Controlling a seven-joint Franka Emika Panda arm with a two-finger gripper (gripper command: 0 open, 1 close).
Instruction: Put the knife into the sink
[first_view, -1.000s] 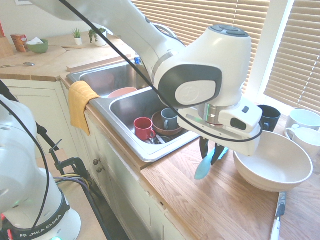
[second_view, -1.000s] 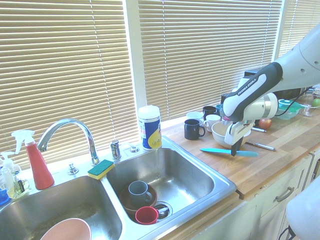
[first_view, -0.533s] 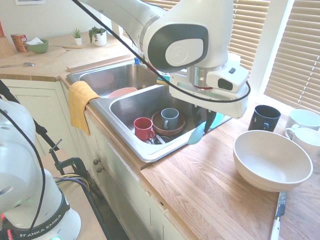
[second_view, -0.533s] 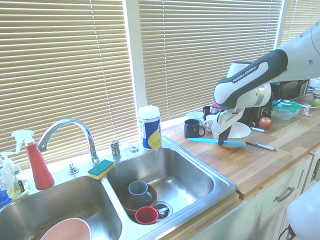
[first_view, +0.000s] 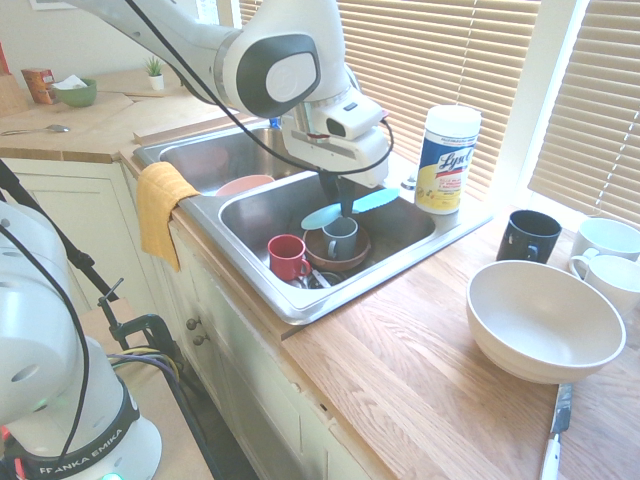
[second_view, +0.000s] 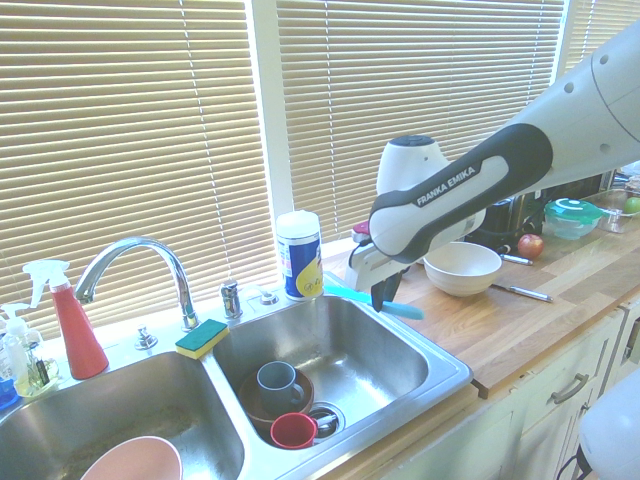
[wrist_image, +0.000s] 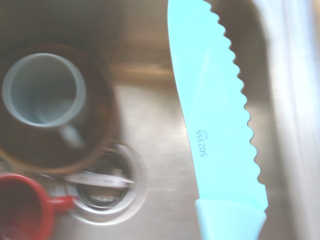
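Observation:
My gripper (first_view: 343, 205) is shut on the turquoise plastic knife (first_view: 352, 207), holding it level in the air above the nearer steel sink basin (first_view: 400, 225). From the other side, the knife (second_view: 385, 303) juts out from under the gripper (second_view: 383, 294) over the sink (second_view: 370, 365). The wrist view shows the serrated blade (wrist_image: 215, 130) over the basin floor. Below it sit a grey-blue mug (first_view: 339, 236) in a brown bowl (first_view: 318, 249) and a red mug (first_view: 287, 256) beside the drain (wrist_image: 107, 187).
A Lysol wipes can (first_view: 446, 160) stands on the sink's back rim. A white bowl (first_view: 543, 320), dark mug (first_view: 527, 236), white cups (first_view: 606, 237) and a metal knife (first_view: 555, 430) lie on the wooden counter. A yellow cloth (first_view: 160, 205) hangs by the second basin (first_view: 215, 155) holding a pink bowl (first_view: 243, 184).
The arm has carried the knife from above the wooden counter near the white bowl across to above the sink basin. The gripper has stayed shut on it.

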